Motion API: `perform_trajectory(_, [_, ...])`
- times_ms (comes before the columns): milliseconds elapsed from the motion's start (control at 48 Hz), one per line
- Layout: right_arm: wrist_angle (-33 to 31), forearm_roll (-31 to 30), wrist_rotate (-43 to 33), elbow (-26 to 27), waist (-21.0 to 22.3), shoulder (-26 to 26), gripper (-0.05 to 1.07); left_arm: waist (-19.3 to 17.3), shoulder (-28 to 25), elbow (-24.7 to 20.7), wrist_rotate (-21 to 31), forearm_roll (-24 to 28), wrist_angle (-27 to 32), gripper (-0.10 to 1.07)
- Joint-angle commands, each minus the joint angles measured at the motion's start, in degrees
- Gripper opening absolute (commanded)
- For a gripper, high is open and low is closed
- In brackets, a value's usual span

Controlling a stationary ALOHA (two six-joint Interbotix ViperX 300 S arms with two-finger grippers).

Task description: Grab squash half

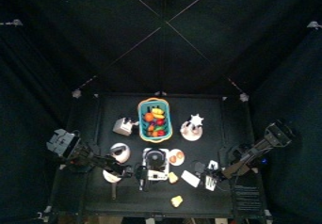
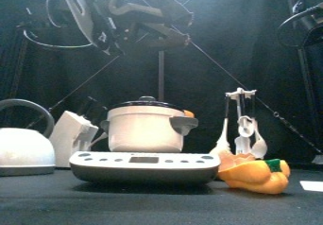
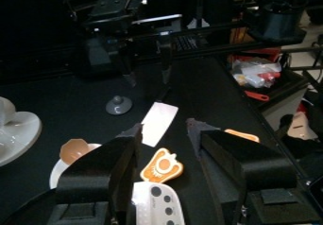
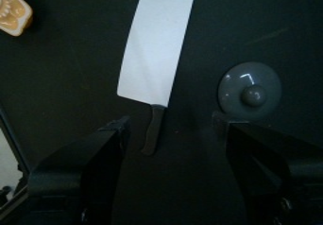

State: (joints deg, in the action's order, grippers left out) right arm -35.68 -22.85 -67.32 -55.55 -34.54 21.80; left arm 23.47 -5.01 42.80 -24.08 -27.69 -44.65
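Squash half lies on the desk, touching or just beside one white cooker, seen from above. From the front: one kettle left of that cooker. My left jaws stand open facing the squash half. My right jaws gape above one cleaver.

A small black table occupies the lower middle of the top view, enclosed at the back and sides by black curtains that fill most of the rest of the frame. Thin pale frame lines cross in an X near the upper centre of that view, running outward to the corners. In the front view, light falls from the upper middle of the frame against the dark backdrop
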Motion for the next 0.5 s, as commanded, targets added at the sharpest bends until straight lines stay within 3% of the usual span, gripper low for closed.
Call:
perform_trajectory(0, [2.11,-4.66,-0.18,2.72,0.70,-0.35,0.99,0.18,2.02,0.35,0.09,0.00,-1.85,0.82])
perform_trajectory(208, [4.57,-12.22,-0.26,8.61,3.87,-6.06,0.99,0.62,4.57,3.96,0.09,-1.93,-3.69,0.82])
perform_trajectory(479, [4.31,-16.44,-0.26,17.23,4.66,-19.25,0.98,2.20,8.26,9.05,0.26,-3.08,-3.96,0.82])
